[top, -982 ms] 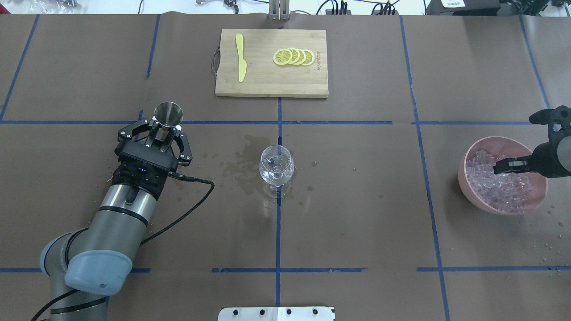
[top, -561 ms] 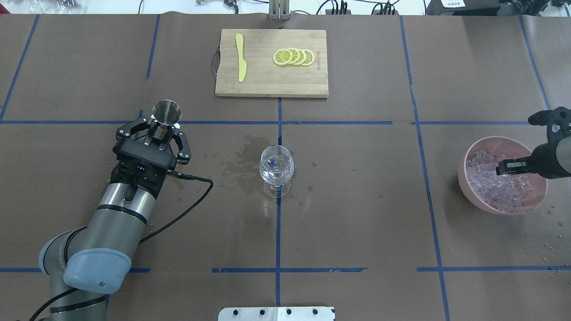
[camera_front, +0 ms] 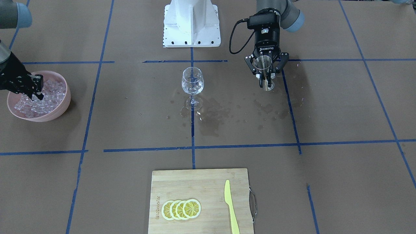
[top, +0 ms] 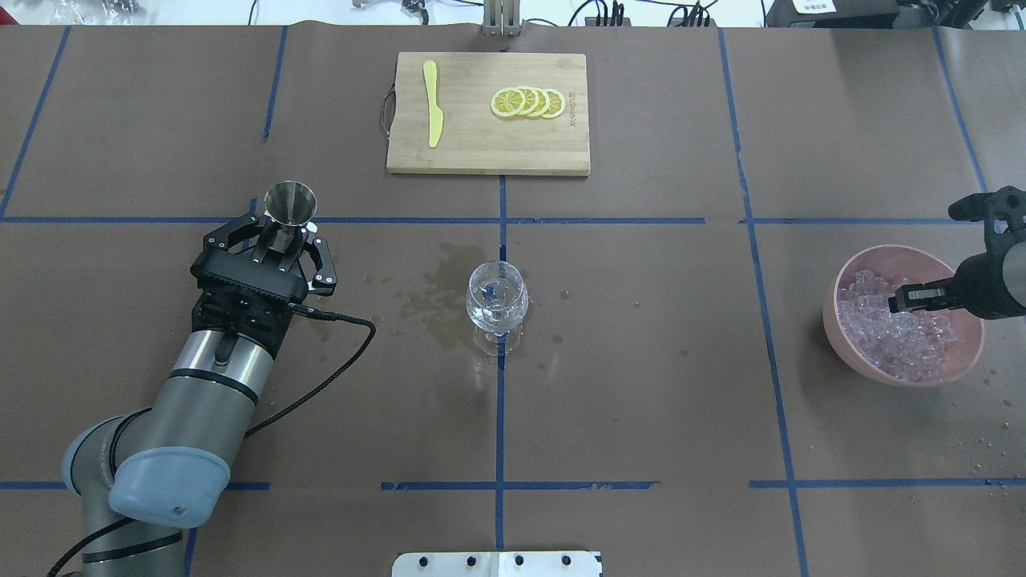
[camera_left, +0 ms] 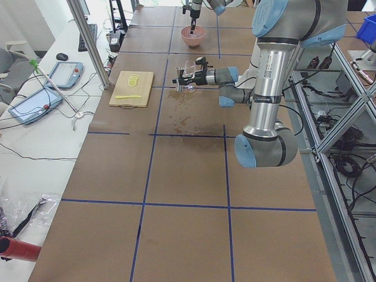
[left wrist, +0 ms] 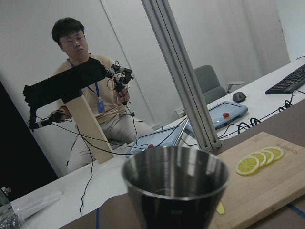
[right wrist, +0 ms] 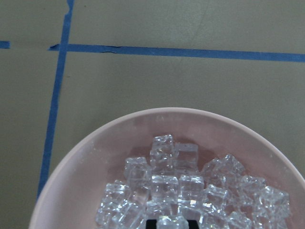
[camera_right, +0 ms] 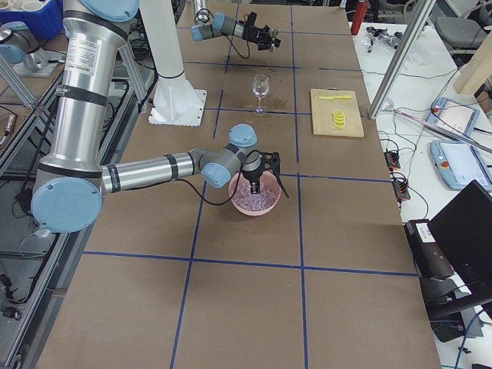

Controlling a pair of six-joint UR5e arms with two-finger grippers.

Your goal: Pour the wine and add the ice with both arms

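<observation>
- The right claw [top: 899,300] has its fingertips sunk in the ice [top: 898,340] of the pink bowl [top: 874,370]; whether they grip a cube cannot be told.
- The right arm [top: 998,280] is cut off by the overhead view's right edge.
- In the right wrist view only a black sliver of the claw shows at the bottom edge, which also cuts off the bowl.
- In the left wrist view the steel measuring cup [left wrist: 175,191] loses its lower part to the bottom edge; its inside is dark, its contents unclear.
- The wine [camera_front: 192,88] in the glass [camera_front: 192,79] is nearly colourless; its level cannot be read.
- Seen from the left end of the desk [camera_left: 182,223], the bowl and right claw are too small to judge.
</observation>
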